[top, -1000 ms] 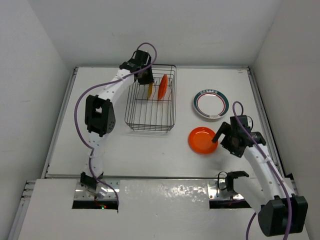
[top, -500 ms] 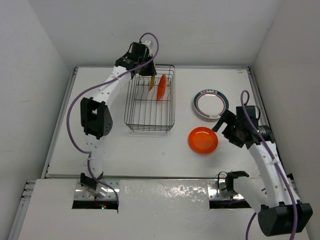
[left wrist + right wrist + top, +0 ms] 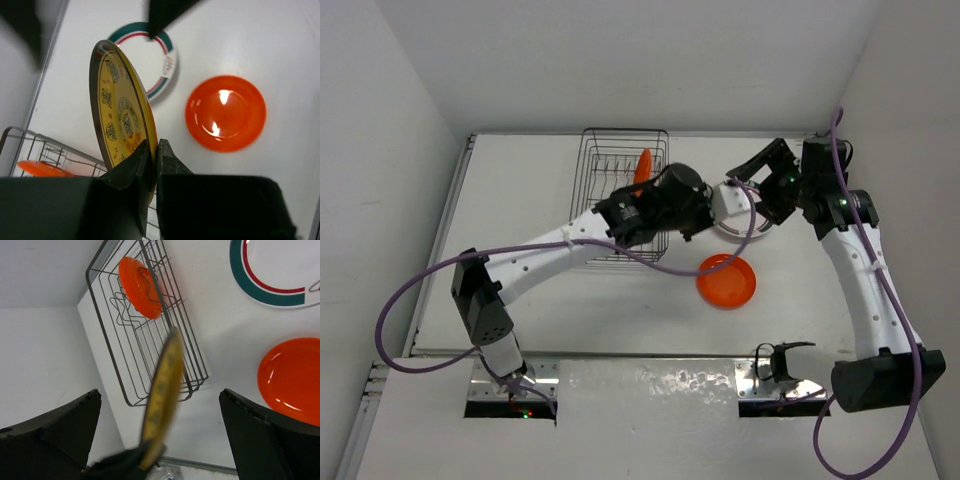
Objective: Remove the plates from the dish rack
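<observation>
My left gripper [image 3: 155, 150] is shut on the rim of a yellow patterned plate [image 3: 120, 110] and holds it upright in the air, right of the dish rack [image 3: 620, 200]. In the top view the left gripper [image 3: 725, 200] is beside the white plate with teal and red rings [image 3: 752, 228]. One orange plate [image 3: 642, 165] stands in the rack. Another orange plate [image 3: 726, 280] lies flat on the table. My right gripper [image 3: 760, 180] is open and raised over the white plate. In the right wrist view the yellow plate [image 3: 162, 390] shows edge-on between its open fingers [image 3: 50, 430].
The white table [image 3: 520, 200] is walled on the left, back and right. The left arm stretches across the rack's front edge. The rack [image 3: 130, 355] and both table plates, white [image 3: 270, 285] and orange [image 3: 292, 380], lie below the right gripper.
My left arm lifted the yellow plate out of the rack and swung it right to the table's centre. My right arm rose from beside the orange plate toward the back right.
</observation>
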Action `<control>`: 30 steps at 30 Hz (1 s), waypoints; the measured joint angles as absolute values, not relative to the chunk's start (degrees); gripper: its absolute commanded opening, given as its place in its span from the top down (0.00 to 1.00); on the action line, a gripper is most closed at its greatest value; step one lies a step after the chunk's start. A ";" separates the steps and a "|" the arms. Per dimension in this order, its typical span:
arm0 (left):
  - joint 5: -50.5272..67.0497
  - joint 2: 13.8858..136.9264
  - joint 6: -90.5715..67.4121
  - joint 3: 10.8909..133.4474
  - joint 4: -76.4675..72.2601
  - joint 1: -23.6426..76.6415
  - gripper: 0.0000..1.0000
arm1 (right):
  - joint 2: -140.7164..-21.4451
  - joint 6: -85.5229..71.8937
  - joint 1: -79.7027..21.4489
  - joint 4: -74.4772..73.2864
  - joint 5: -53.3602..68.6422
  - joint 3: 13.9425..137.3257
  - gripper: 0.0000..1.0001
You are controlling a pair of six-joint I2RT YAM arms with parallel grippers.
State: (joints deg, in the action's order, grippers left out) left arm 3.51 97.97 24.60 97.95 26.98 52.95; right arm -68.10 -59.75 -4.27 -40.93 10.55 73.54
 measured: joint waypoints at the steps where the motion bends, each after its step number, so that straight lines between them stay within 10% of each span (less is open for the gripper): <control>1: 2.96 97.80 26.35 96.71 26.94 55.22 1.00 | -68.49 -60.73 -4.27 -40.66 10.66 73.54 0.01; 11: -5.04 97.47 34.24 92.68 25.45 59.29 1.00 | -69.23 -63.57 -4.47 -38.74 11.64 68.99 0.20; 14: -5.78 97.47 34.72 92.68 24.53 59.46 0.98 | -68.03 -64.49 -4.84 -36.99 13.19 63.83 0.45; 15: -5.67 97.47 34.81 92.68 24.69 59.57 0.94 | -67.70 -65.82 -4.99 -34.46 14.35 61.67 0.81; 16: -5.37 97.51 34.94 92.66 25.41 59.70 0.87 | -67.40 -66.54 -5.04 -31.64 15.59 59.75 0.97; 21: -4.84 98.26 33.74 92.53 22.74 60.58 0.00 | -67.40 -68.58 -4.40 -28.10 16.67 54.92 1.00; 30: -15.57 96.40 18.79 88.40 17.96 56.53 0.00 | -55.86 -58.06 5.15 -27.46 8.16 41.76 1.00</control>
State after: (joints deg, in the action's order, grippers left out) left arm -15.57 96.40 18.79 88.40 17.96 56.53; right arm -55.86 -58.06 5.15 -27.46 8.16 41.76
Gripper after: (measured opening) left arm 0.999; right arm 0.017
